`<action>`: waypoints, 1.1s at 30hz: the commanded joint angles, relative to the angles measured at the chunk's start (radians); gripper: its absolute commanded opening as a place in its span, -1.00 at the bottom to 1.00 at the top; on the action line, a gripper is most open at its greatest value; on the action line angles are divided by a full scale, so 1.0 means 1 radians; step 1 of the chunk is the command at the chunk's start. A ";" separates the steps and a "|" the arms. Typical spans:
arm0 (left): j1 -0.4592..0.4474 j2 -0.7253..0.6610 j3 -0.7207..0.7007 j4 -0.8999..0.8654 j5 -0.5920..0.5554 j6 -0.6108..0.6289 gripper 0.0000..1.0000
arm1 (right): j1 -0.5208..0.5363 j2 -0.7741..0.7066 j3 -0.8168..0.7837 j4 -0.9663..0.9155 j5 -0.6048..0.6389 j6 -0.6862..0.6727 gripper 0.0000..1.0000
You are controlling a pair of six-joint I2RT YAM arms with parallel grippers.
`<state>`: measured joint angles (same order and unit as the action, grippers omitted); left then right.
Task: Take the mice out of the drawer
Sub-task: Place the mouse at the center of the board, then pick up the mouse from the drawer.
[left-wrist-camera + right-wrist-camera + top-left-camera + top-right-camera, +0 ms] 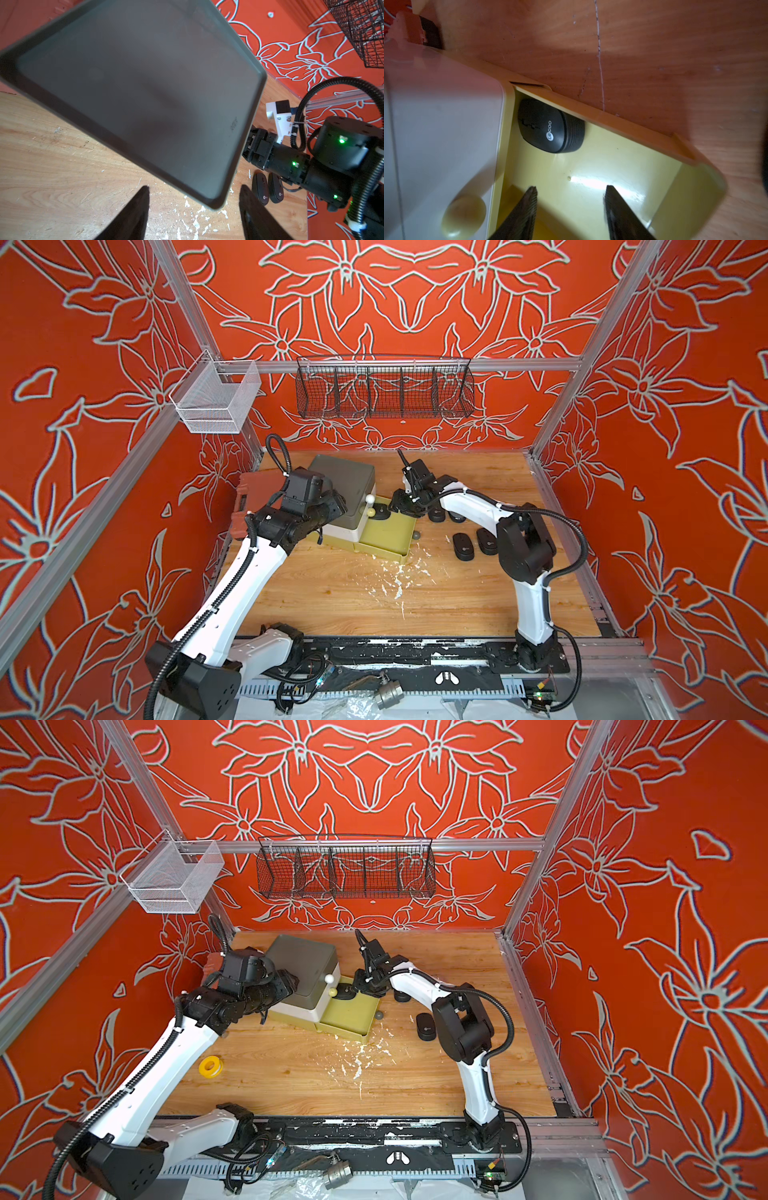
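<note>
Right gripper (571,187) hangs over the pulled-out yellow-green plastic drawer (591,113) with its two dark fingers (525,207) apart and nothing between them, so it holds nothing at this moment. It points down into the drawer, which I judge is the approach to the only thing visible inside: a matte black oval computer mouse with a small white logo (550,126). This mouse lies flat in the back corner, just beside the drawer's side wall and close against the front of the white plastic cabinet with a grey top (446,124), apart from the fingers. That corner is the difficulty, since the wall and the cabinet front leave little room for a finger on either side, and the pale round knob (464,216) on the cabinet front stands out near the gripper. Left gripper (194,187) is also open and empty. It sits at the grey top of the cabinet, probably to keep the cabinet from sliding, but the wrist view is blurred there and I cannot tell if it really touches. Outside the drawer, several other black mice (463,546) lie on the wooden table (332,605) under and beside the right arm, so a free spot must be chosen near them. White crumbs (395,576) are scattered before the drawer.
</note>
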<state>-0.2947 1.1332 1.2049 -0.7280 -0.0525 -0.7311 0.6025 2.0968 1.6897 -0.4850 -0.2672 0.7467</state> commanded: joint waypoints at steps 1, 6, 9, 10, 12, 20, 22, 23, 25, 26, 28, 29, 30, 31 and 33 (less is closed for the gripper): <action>-0.001 -0.020 -0.013 0.013 -0.035 -0.024 0.33 | 0.029 0.042 0.066 0.017 0.045 0.065 0.14; -0.001 -0.008 -0.011 0.014 -0.043 -0.020 0.33 | 0.040 0.109 0.143 -0.037 0.121 0.137 0.16; -0.001 0.000 -0.008 0.013 -0.042 -0.020 0.32 | 0.042 0.138 0.170 -0.042 0.150 0.176 0.16; -0.001 0.003 -0.008 0.015 -0.043 -0.019 0.32 | 0.042 0.146 0.176 -0.040 0.155 0.187 0.15; -0.001 0.004 -0.006 0.013 -0.047 -0.018 0.32 | 0.043 0.166 0.203 -0.073 0.180 0.212 0.14; 0.000 0.017 -0.001 0.020 -0.048 -0.017 0.32 | 0.047 0.241 0.289 -0.107 0.208 0.254 0.13; 0.001 0.021 -0.001 0.022 -0.046 -0.019 0.32 | 0.046 0.252 0.286 -0.093 0.208 0.269 0.14; 0.000 0.023 -0.002 0.025 -0.045 -0.019 0.32 | 0.048 0.258 0.288 -0.086 0.207 0.276 0.14; 0.000 0.028 -0.004 0.027 -0.044 -0.021 0.32 | 0.051 0.279 0.320 -0.115 0.218 0.279 0.17; 0.000 0.030 -0.004 0.027 -0.044 -0.022 0.32 | 0.052 0.292 0.339 -0.135 0.227 0.281 0.18; 0.000 0.035 -0.005 0.027 -0.046 -0.024 0.32 | 0.054 0.306 0.358 -0.158 0.247 0.291 0.18; 0.000 0.034 -0.006 0.028 -0.047 -0.025 0.32 | 0.054 0.309 0.355 -0.166 0.254 0.298 0.18; 0.000 0.036 -0.007 0.030 -0.047 -0.027 0.32 | 0.054 0.309 0.352 -0.174 0.260 0.303 0.17; 0.000 0.037 -0.007 0.029 -0.047 -0.025 0.32 | 0.058 0.304 0.346 -0.192 0.274 0.306 0.17; 0.000 0.040 -0.005 0.027 -0.052 -0.025 0.32 | 0.064 0.288 0.328 -0.215 0.312 0.309 0.17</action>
<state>-0.2947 1.1656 1.1965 -0.7132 -0.0856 -0.7414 0.6579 2.3779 2.0205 -0.5995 -0.0456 1.0180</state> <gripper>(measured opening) 0.662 0.587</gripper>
